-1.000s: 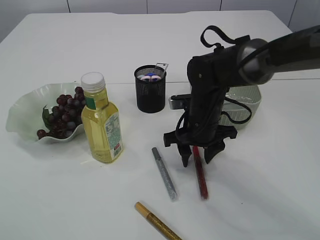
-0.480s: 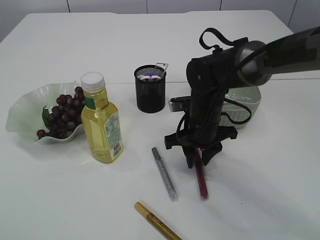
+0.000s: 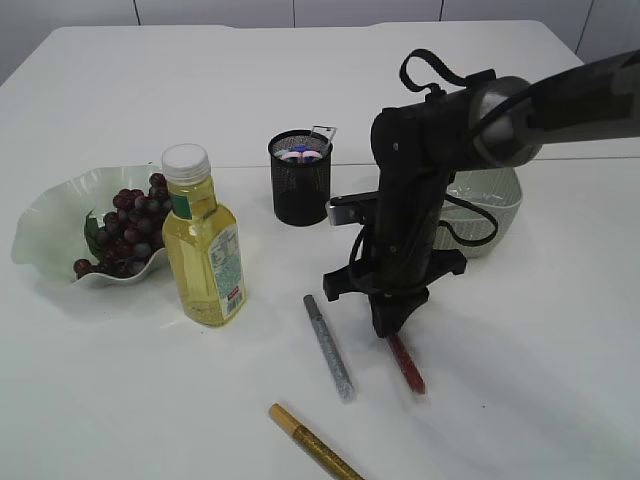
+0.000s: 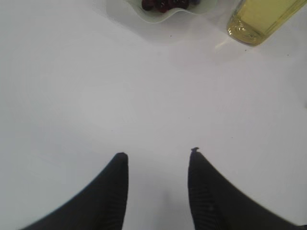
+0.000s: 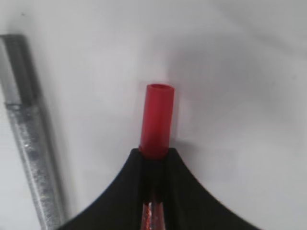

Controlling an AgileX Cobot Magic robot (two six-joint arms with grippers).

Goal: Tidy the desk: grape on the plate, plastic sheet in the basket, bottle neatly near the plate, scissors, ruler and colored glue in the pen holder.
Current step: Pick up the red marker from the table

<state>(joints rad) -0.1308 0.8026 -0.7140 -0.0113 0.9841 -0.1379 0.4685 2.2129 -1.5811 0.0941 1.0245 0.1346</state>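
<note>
Item, right gripper (image 3: pixel 397 322): lowered onto the white table (image 3: pixel 520 380), fingers (image 5: pixel 192 191) pressed together around the red glue pen (image 3: pixel 405 362). In the right wrist view the pen's red cap end (image 5: pixel 157 120) sticks out past the fingertips, its glittery barrel caught between them.

Item, red glue pen: lies at the centre right of the table. Long axis runs from the gripper toward the front edge, leaning slightly right; the free end nearest the front looks blurred.

Item, silver glue pen (image 3: pixel 329 346): flat on the table just left of the red one, roughly parallel, apart from it. Grey cap end points toward the back.

Item, gold glue pen (image 3: pixel 312 441): at the front edge, set diagonally, running out of view at the bottom.

Item, pen holder (image 3: pixel 300 177): black mesh cup, upright, behind the pens, with things standing inside it.

Item, bottle (image 3: pixel 203 238): upright, white cap, yellow liquid, just right of the plate (image 3: pixel 40 225).

Item, grapes (image 3: pixel 125 225): dark bunch resting on the pale green, wavy-edged plate at the left.

Item, basket (image 3: pixel 495 200): pale green, behind the right arm, largely hidden by it.

Item, left gripper (image 4: pixel 158 160): seen in the left wrist view only, fingers spread apart over bare table, holding nothing.
</note>
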